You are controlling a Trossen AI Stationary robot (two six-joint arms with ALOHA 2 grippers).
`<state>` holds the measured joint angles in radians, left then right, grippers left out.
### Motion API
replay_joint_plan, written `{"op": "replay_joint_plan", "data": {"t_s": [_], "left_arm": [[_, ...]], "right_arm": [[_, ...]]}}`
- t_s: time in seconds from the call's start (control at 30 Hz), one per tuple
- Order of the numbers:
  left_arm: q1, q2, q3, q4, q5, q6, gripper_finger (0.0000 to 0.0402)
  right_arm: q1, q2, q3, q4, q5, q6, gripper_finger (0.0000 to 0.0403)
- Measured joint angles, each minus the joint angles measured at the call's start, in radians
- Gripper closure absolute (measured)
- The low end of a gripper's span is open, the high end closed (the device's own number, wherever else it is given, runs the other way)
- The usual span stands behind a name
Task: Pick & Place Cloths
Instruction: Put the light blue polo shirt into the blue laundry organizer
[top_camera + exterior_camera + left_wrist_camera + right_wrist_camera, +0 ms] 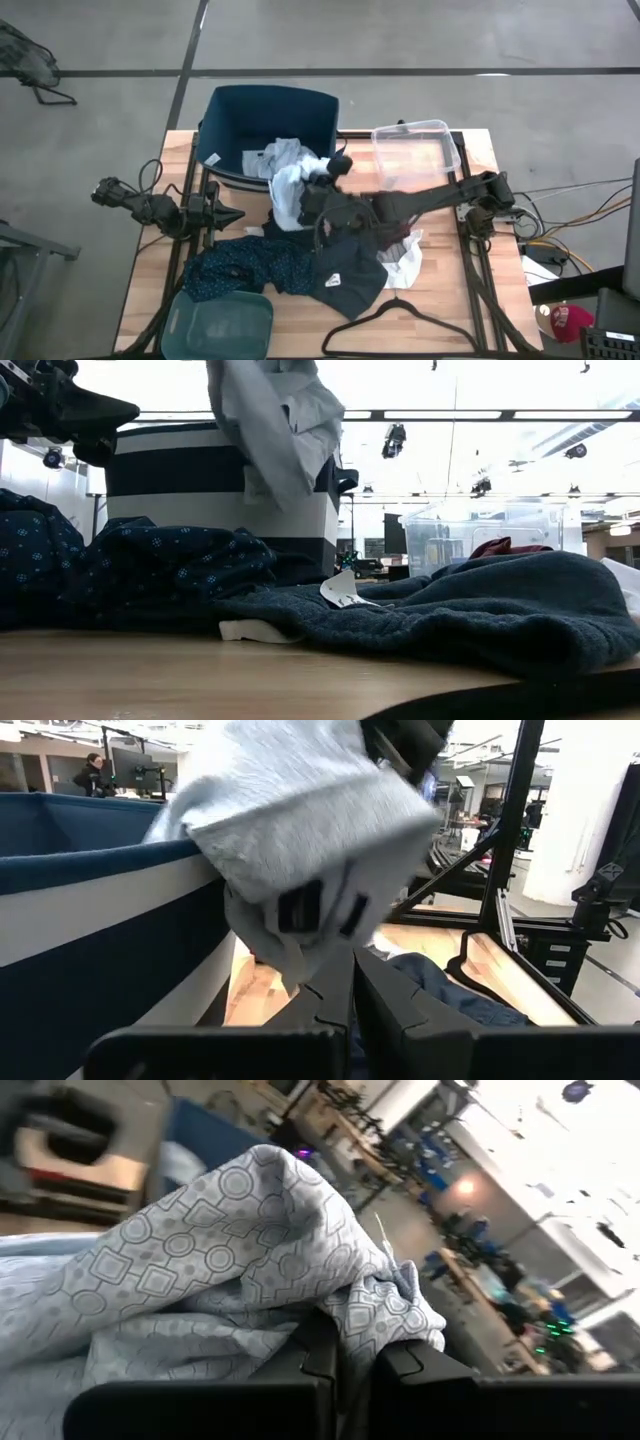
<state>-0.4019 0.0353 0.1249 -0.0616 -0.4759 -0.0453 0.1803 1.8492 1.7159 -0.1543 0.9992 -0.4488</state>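
My right gripper is shut on the light blue-grey patterned shirt, held up just in front of the navy tub. The shirt also shows in the low view and in the left wrist view. My left gripper is shut and empty, left of the shirt and pointing toward it. A navy dotted piece, a dark navy piece and a white piece lie on the table. A grey-white cloth lies in the navy tub. My right gripper pinches a bunched fold of the shirt between its two fingers; several layers bulge over the fingertips. The shirt hangs slack below the gripper, and its lower tip looks clear of the table.
A clear tub stands at the far right. A teal tub sits at the near left corner. A thin black hanger lies near the front edge. The arms' frame rails run along the table's sides.
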Motion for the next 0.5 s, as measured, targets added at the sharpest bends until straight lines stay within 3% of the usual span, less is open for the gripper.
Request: {"op": "replay_joint_plan", "data": {"t_s": [0.2, 0.5], "left_arm": [[0.001, 0.000, 0.000, 0.000, 0.000, 0.000, 0.0388], [0.001, 0.000, 0.000, 0.000, 0.000, 0.000, 0.0388]], "right_arm": [[-0.089, -0.001, 0.115, 0.005, -0.015, -0.092, 0.0391], [-0.232, -0.001, 0.299, 0.010, -0.197, -0.101, 0.0388]]}}
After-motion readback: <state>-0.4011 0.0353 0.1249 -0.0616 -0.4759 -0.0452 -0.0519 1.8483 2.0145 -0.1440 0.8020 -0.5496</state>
